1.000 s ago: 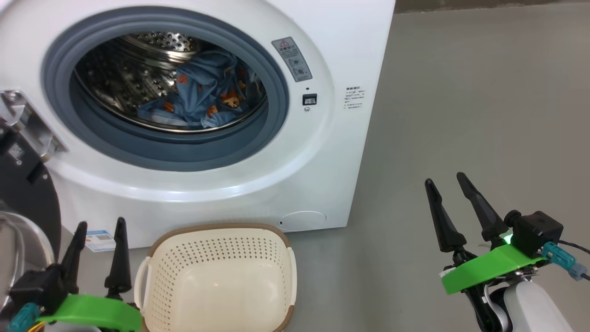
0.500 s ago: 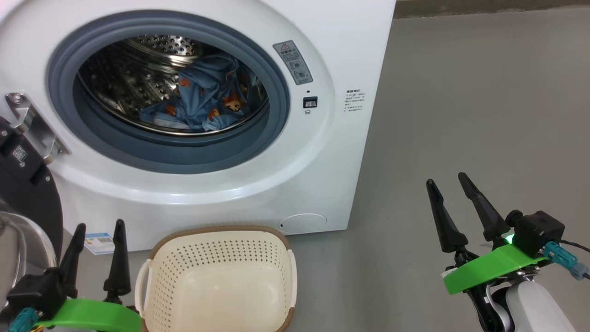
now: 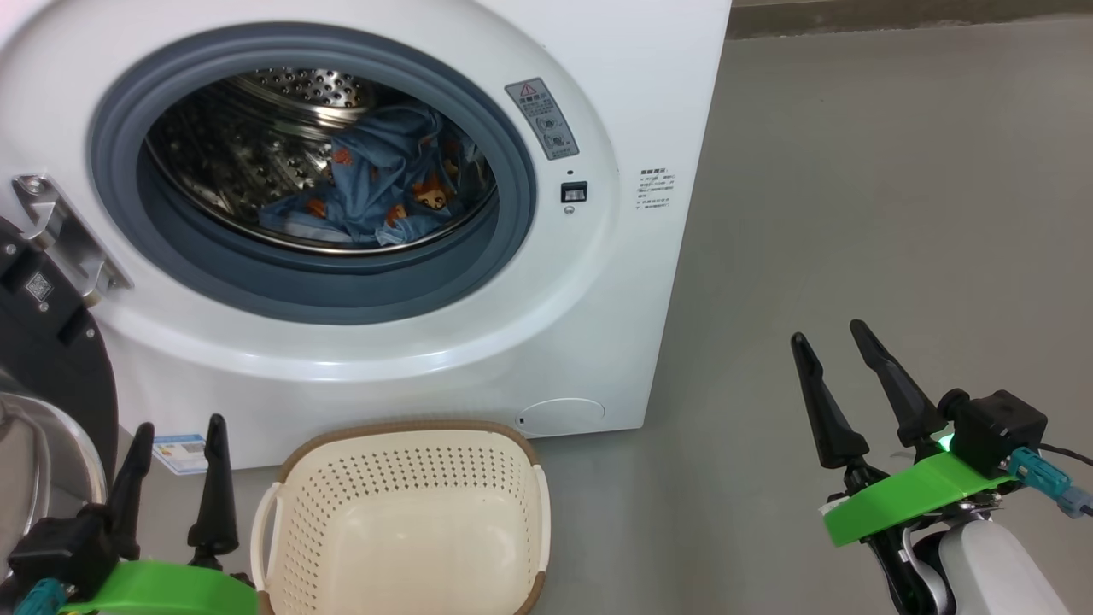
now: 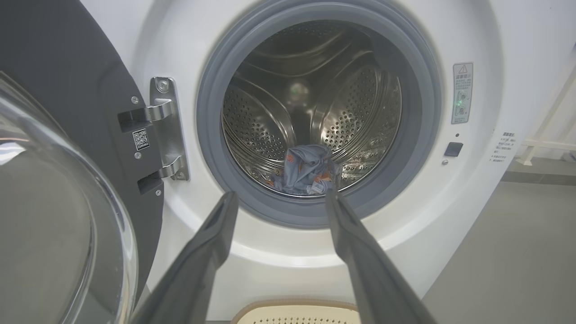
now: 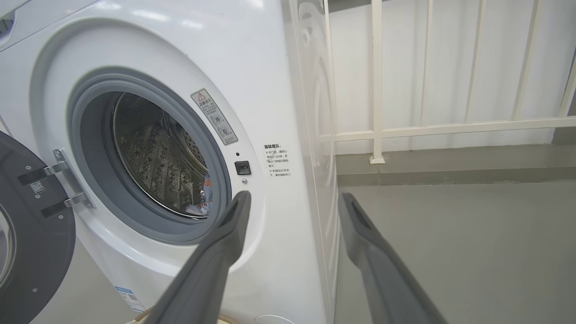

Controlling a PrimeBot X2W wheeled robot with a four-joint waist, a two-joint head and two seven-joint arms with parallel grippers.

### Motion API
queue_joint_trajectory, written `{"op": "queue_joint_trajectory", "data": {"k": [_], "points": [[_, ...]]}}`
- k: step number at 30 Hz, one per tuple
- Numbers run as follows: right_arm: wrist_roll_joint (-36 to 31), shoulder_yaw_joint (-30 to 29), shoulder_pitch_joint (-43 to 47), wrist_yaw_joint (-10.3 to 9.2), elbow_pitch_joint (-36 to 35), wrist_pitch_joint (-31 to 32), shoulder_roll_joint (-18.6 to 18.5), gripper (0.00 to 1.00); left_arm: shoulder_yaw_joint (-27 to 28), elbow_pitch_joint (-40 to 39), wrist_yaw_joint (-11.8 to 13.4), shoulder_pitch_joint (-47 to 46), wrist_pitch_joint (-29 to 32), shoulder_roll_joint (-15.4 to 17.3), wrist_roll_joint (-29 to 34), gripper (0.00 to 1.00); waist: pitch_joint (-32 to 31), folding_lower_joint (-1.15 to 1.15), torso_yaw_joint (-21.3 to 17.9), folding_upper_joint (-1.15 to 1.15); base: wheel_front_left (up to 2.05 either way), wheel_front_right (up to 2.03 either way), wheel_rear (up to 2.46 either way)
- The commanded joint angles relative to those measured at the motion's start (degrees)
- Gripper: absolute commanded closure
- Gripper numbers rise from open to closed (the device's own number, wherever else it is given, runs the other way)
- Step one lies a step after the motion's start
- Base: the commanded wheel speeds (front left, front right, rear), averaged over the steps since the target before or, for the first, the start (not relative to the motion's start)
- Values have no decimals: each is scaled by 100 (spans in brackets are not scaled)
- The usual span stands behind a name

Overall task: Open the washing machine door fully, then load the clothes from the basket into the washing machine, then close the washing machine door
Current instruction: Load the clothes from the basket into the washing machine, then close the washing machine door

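Inside washing machine [image 3: 598, 342]: clothes [image 3: 384, 192] | door [image 3: 51, 367] swung wide | basket [image 3: 410, 478] in front

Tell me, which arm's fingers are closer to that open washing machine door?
Left. The left fingers stand open right beside the washing machine door, which hangs swung out at the robot's left. The right fingers, also open, are far across, past the basket, over the floor.

Grey floor [image 3: 854, 213]; white railing [image 5: 377, 90] at far edge, white wall [image 5: 405, 67] behind.
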Motion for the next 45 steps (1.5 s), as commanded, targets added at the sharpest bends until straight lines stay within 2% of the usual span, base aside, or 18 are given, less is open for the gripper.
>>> {"op": "queue_joint_trajectory", "data": {"k": [1, 18, 35, 45], "points": [[61, 145, -14, 9, -119, -28, -41, 0, 245, -136, -8, -111, -37, 102, 54, 0, -1, 0, 1, 0, 0, 0, 0], [65, 155, 8, 9, -129, -28, -38, 0, 360, -163, -97, -74, -37, 18, 30, 0, 10, 0, -25, 0, -12, 12, 0], [42, 79, 20, 9, -136, -28, 3, 0, 450, -175, -188, -99, -37, -67, 112, 0, 5, 0, -3, 0, -164, 161, 3], [48, 82, 27, 9, -119, -28, -6, 0, 478, -120, -217, -104, -37, -98, 144, 0, -26, 0, 13, 0, -60, 60, 0]]}}
